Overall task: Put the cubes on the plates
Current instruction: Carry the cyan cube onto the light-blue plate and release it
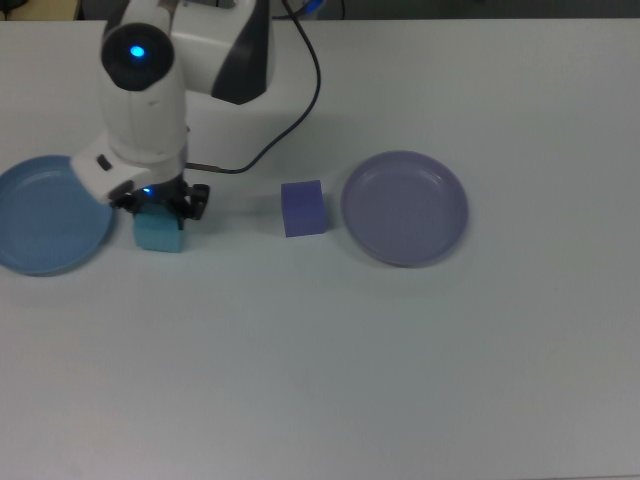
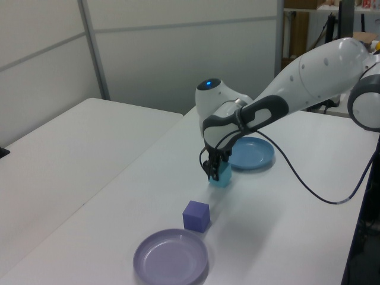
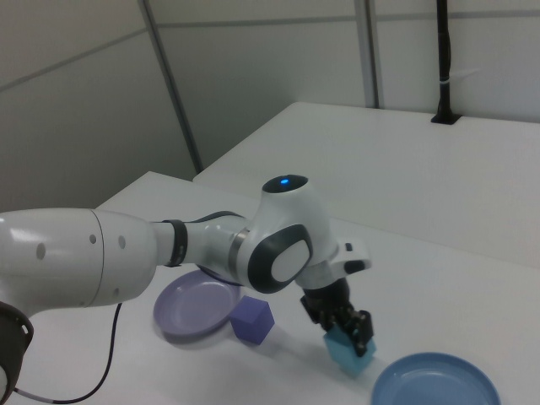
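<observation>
My gripper [image 1: 160,203] is shut on the light turquoise-blue cube [image 1: 160,233], just off the right rim of the light blue plate [image 1: 40,215] in the top view. The left view shows that cube [image 2: 224,176] between the fingers, close in front of the blue plate [image 2: 252,153]. Whether it touches the table I cannot tell. The violet-blue cube [image 1: 302,208] rests on the table beside the left rim of the pale lavender plate [image 1: 405,207], which holds nothing. In the right view the gripper [image 3: 348,331] grips the turquoise cube [image 3: 350,354] from above.
A black cable [image 1: 305,95] trails from the arm over the white table [image 1: 400,360] behind the cubes. A second white table [image 2: 53,154] stands at the left view's left, across a gap. Grey wall panels close the background.
</observation>
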Controlling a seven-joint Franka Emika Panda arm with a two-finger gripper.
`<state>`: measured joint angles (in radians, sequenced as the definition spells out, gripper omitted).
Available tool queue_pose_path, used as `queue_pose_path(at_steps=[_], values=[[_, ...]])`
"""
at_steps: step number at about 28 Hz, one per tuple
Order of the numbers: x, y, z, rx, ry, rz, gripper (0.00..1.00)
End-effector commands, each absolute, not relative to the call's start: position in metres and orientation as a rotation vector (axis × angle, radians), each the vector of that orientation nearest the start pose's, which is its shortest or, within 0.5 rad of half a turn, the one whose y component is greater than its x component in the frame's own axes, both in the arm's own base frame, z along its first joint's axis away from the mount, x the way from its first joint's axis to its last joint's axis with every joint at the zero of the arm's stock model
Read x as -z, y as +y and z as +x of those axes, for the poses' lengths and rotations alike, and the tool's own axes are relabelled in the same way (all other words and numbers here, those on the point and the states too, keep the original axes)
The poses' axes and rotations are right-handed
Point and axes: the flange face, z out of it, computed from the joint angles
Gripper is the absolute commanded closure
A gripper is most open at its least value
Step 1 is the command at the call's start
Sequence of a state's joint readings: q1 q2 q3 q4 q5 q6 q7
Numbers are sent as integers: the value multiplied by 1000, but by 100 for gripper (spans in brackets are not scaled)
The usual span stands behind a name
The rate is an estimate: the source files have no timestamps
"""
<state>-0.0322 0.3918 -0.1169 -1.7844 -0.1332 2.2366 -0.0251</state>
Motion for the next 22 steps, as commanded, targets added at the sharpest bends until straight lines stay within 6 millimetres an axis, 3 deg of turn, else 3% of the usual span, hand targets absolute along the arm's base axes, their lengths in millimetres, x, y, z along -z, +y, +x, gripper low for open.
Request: queue_pose_path(at_steps=[1,8,12,15,19,20,21,22], values=[[-371,-137,646,175,97,-3270,100],[-376,-216,632,252,89,-3267,97],[-362,-239,627,238,110,-3272,96],[-349,-255,623,228,115,-3276,87],[-338,-252,624,202,96,-3278,52],[-338,-250,624,199,90,-3278,11],[-338,-249,624,197,90,-3277,0],[-340,-247,625,202,85,-3278,0]])
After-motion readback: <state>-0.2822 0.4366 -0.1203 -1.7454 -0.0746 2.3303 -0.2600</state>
